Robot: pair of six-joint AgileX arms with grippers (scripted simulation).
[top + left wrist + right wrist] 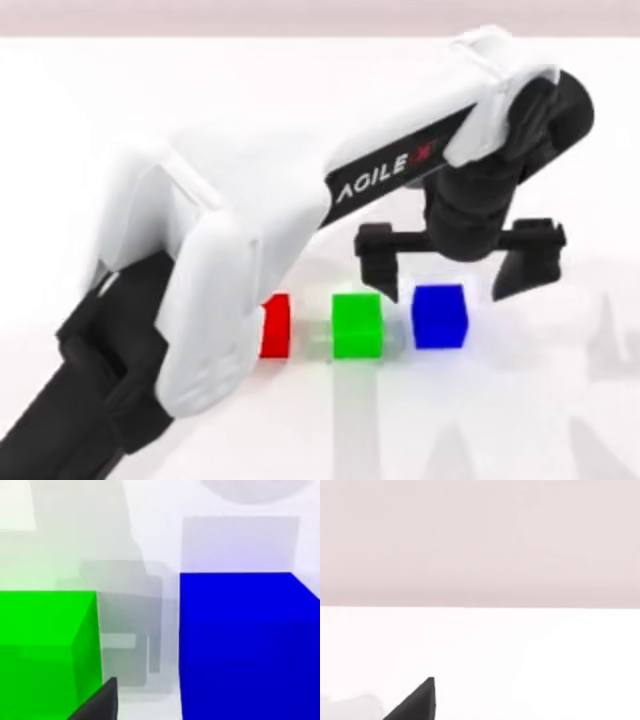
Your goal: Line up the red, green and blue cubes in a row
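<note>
Left gripper [456,268] is held spread wide, empty, above the blue cube [440,316]; it should be lifted straight up so the red cube [275,325]–green cube [357,324] row is left undisturbed.

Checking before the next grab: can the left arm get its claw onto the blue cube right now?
Probably yes. The left claw hangs open just behind the blue cube, with a clear gap to the green cube.

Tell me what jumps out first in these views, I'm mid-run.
A big white left arm sweeps across the table from the lower left, its gripper hanging open just above the blue cube, fingers astride it without touching. Below it the red cube, green cube and blue cube sit in a row with gaps between; the arm hides part of the red one.
</note>
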